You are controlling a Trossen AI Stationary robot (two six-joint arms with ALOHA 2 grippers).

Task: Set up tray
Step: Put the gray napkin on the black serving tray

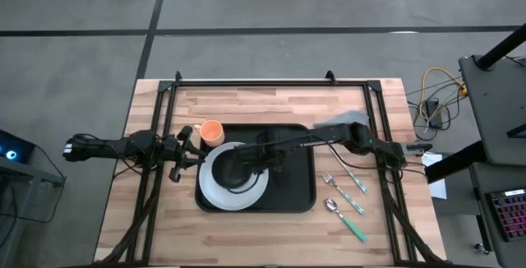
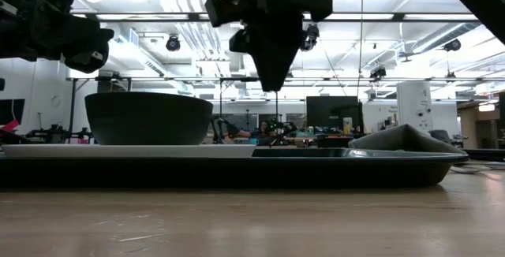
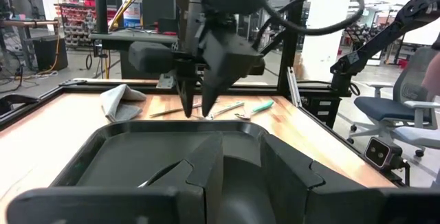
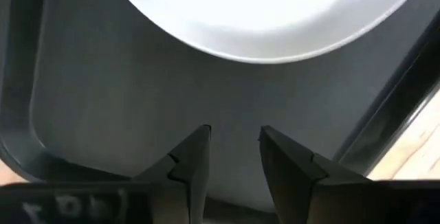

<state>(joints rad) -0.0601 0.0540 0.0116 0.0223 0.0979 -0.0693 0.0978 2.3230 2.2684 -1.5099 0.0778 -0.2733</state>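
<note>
The right gripper [image 4: 234,145] hangs over the tray [image 4: 103,100], fingers slightly parted and pinching nothing; beneath it lies bare tray floor, the plate [image 4: 275,18] just ahead; judged best, lift clear before fetching the cutlery [image 1: 345,194] off to its side; left gripper [image 1: 182,151] waits beside the tray.

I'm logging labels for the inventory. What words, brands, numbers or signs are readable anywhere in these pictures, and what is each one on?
No text can be read.
Right gripper: pale marks on its housing, too blurred to read.
Tray, plate, bowl, orange cup, cutlery: no writing shows.
Room behind: any signs are too small to read.
</note>
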